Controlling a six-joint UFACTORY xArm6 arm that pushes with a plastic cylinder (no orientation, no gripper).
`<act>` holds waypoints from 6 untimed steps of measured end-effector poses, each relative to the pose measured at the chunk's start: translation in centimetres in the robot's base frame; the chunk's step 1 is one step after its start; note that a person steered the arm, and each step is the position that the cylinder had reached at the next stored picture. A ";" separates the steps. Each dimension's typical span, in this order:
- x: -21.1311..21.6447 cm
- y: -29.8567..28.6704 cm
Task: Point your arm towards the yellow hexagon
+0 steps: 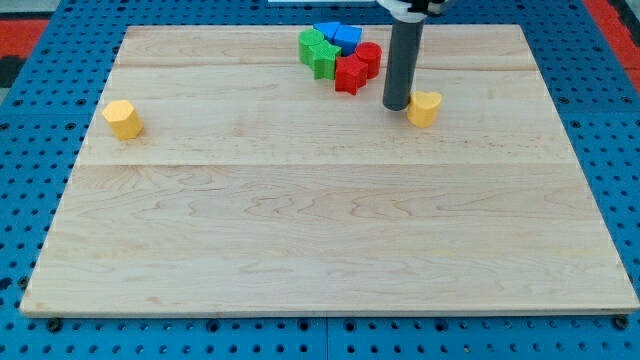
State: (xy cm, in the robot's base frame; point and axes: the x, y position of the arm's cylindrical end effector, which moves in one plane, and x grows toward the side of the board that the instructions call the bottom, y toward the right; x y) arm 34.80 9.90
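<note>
My tip (396,106) rests on the wooden board (320,240) at the view's upper right of centre. A small yellow block (425,107) sits just to the tip's right, touching it or nearly so; it is heart-shaped. A second yellow block (122,118), which looks hexagonal, sits far off near the board's left edge. The rod runs straight up out of the view's top.
A tight cluster lies just left of and above the tip: two green blocks (316,50), blue blocks (340,36), a red star-like block (351,74) and a red cylinder (370,57). Blue pegboard (30,150) surrounds the board.
</note>
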 end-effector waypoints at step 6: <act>0.4 1.2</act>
State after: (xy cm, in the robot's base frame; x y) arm 35.25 11.11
